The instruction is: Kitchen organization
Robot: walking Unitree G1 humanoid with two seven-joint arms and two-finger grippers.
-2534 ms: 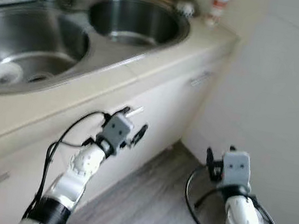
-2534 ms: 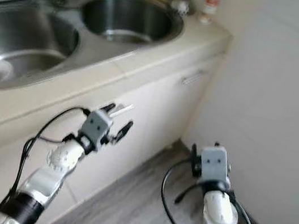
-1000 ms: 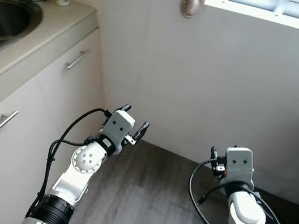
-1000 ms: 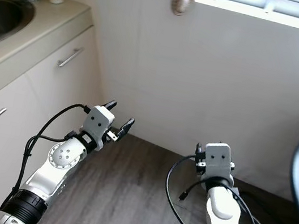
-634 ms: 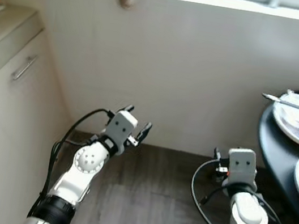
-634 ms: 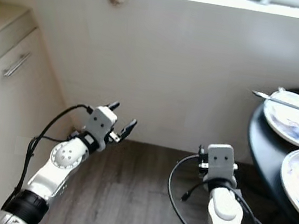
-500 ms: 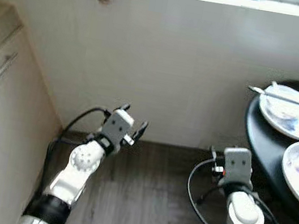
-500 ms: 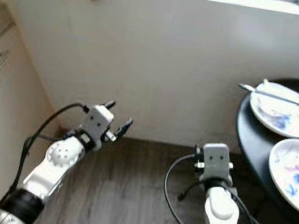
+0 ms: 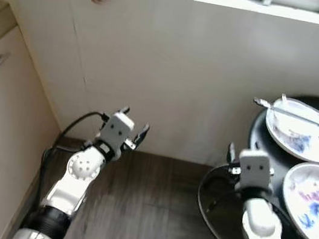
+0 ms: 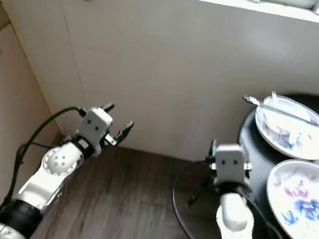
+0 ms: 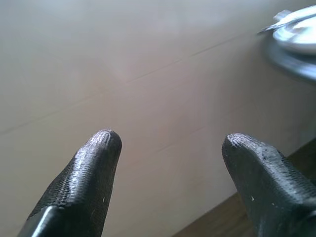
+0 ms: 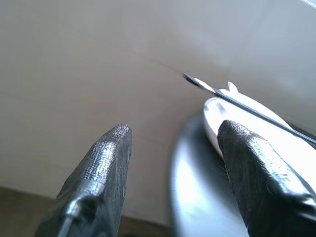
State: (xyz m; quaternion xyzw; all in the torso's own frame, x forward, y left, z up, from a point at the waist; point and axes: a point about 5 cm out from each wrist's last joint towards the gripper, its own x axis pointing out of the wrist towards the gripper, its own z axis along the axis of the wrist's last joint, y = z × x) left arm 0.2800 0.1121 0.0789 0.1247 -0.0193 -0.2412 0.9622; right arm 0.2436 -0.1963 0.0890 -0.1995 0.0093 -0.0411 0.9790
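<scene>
Right gripper (image 12: 170, 163) empty, fingers apart, near the black table (image 10: 251, 148) edge
You seem in approach; next reach the plate (image 10: 293, 134) near its far edge

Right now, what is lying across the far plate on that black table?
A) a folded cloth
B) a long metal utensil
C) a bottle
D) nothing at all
B: a thin metal utensil rests across the rim of the far plate on the black table.

View swung to black table (image 9: 264, 150).
</scene>
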